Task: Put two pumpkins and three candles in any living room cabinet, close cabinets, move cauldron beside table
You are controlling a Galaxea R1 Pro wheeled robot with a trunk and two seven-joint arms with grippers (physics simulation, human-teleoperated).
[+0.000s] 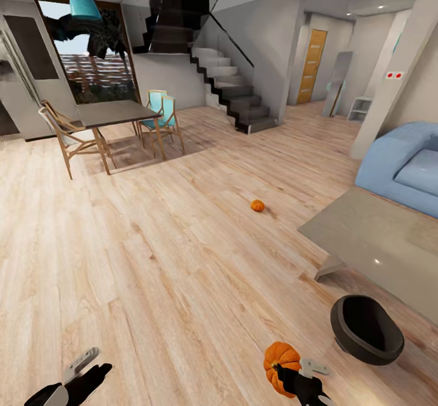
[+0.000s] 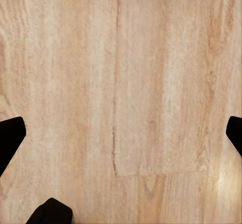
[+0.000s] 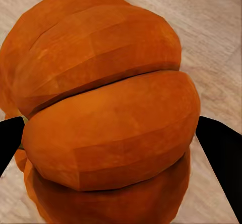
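Observation:
A bright-orange ribbed pumpkin (image 1: 280,360) hangs low at the front right, held by my right gripper (image 1: 291,374); up close, the pumpkin (image 3: 106,108) sits between the two dark fingers (image 3: 219,153). A second small pumpkin (image 1: 258,205) lies on the wooden floor in the middle of the room. The black cauldron (image 1: 366,329) rests on the floor just right of the held pumpkin, beside the corner of the low grey table (image 1: 377,242). My left gripper (image 1: 85,366) is open at the front left, over bare floorboards (image 2: 121,83). The cabinet and the candles are out of view.
A blue sofa (image 1: 404,166) stands behind the grey table at the right. A taller dining table (image 1: 112,113) with wooden chairs (image 1: 67,135) sits at the back left. A dark staircase (image 1: 234,93) rises at the back centre. Open wooden floor lies between.

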